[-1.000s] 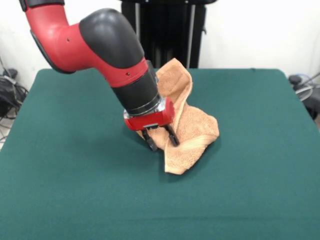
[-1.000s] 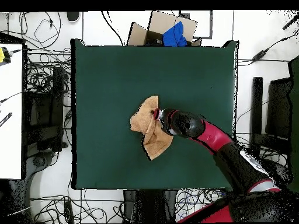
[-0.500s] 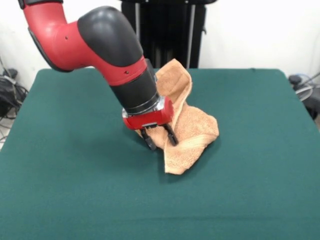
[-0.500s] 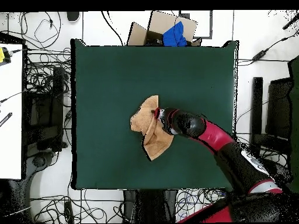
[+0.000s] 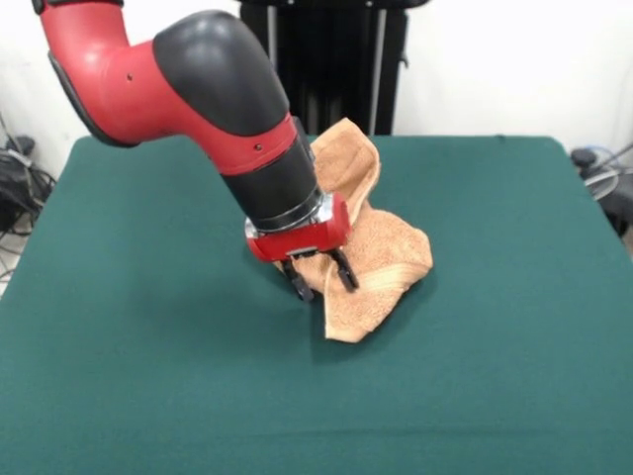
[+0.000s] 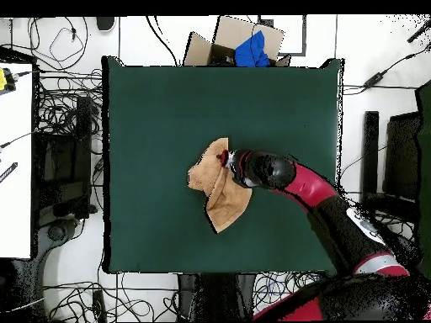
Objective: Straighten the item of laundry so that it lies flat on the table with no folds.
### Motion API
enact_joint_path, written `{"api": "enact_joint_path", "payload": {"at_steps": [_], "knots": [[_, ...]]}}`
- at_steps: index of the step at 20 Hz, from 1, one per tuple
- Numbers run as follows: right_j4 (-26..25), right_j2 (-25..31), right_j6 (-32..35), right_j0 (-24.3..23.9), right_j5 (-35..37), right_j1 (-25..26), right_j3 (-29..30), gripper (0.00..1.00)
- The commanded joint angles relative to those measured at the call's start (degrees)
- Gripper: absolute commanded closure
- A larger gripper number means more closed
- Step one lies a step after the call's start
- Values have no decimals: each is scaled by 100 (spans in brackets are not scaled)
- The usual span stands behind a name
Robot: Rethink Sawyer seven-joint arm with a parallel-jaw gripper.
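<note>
A large dark green desk (image 5: 514, 297) fills most of the front view. Near its middle lies a small orange-tan towel (image 5: 381, 252), bunched and folded over itself rather than spread out. One part rises in a hump toward the far side of the desk, another part lies lower and doubled over, ending in a folded point nearest the camera. In the overhead view the towel (image 6: 217, 189) shows as an uneven, pinched shape, narrower at the middle, not a clean rectangle.

Judged from this, the task is far from finished: the folds remain, no edge is drawn out straight, and most of the flattening is yet to be done.

A red and black robot arm (image 5: 213, 104) reaches down at a slant to the towel's edge. Its gripper (image 5: 321, 279) sits low, at the left border of the cloth as the front view shows it, just above the desk. The two dark fingers (image 5: 300, 284) stand a small way apart, with towel behind and between them. They seem to be at or on a fold of the cloth, but whether they actually pinch it cannot be told from these views.
</note>
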Motion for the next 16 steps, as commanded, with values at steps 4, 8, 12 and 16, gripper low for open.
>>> {"api": "enact_joint_path", "payload": {"at_steps": [4,8,12,16], "knots": [[-347,504,-514,140,234,175,-538,0],[-412,597,-645,71,322,215,-548,100],[-427,646,-669,36,352,240,-562,100],[-424,701,-637,-25,378,298,-565,100]]}}
